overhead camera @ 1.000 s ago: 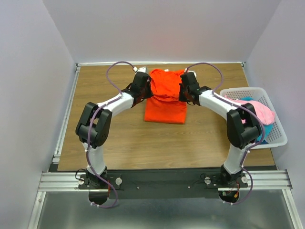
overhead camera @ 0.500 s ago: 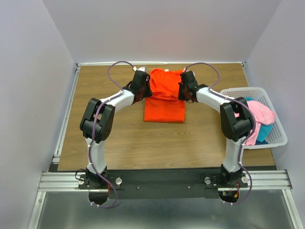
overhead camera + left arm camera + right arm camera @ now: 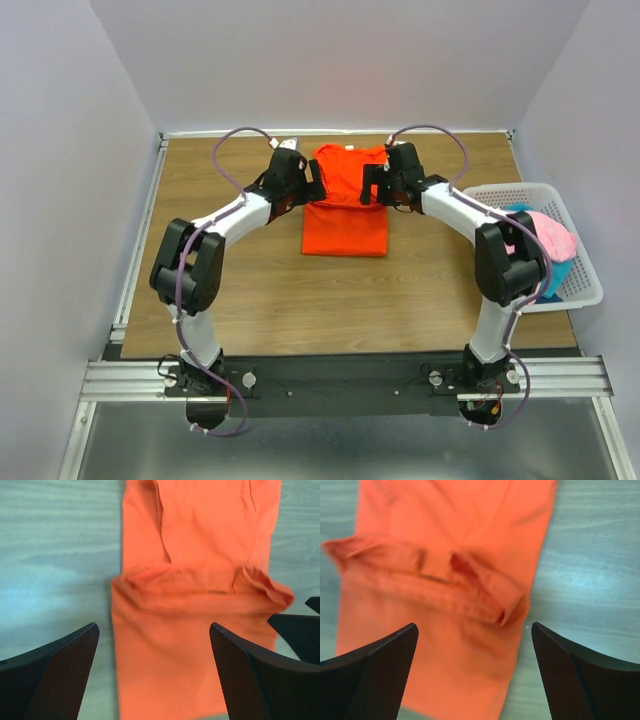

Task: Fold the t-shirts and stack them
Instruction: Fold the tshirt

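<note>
The orange-red t-shirt point(image 3: 346, 205) lies on the wooden table point(image 3: 240, 280), its far part folded over the near part. A rumpled fold edge point(image 3: 200, 580) runs across it. My left gripper point(image 3: 310, 186) hovers over the shirt's left edge, open, with nothing between its fingers point(image 3: 55, 675). Over the shirt's right edge, my right gripper point(image 3: 372, 188) is also open and empty, its fingers point(image 3: 580, 675) wide apart. Through the left gripper point(image 3: 155, 675) and the right gripper point(image 3: 476, 675) I see only orange-red fabric point(image 3: 445, 640) and table. A pink t-shirt point(image 3: 548, 235) and a teal-blue one point(image 3: 560, 272) sit in the basket.
A white lattice basket point(image 3: 505, 190) stands at the table's right edge. Grey walls close in the table on the left, back and right. A metal rail point(image 3: 340, 378) carries both arm bases at the near edge.
Both grippers have opened and let go of the orange-red t-shirt's folded part, which now rests on the lower layer. Both wrists have shifted slightly outward.
</note>
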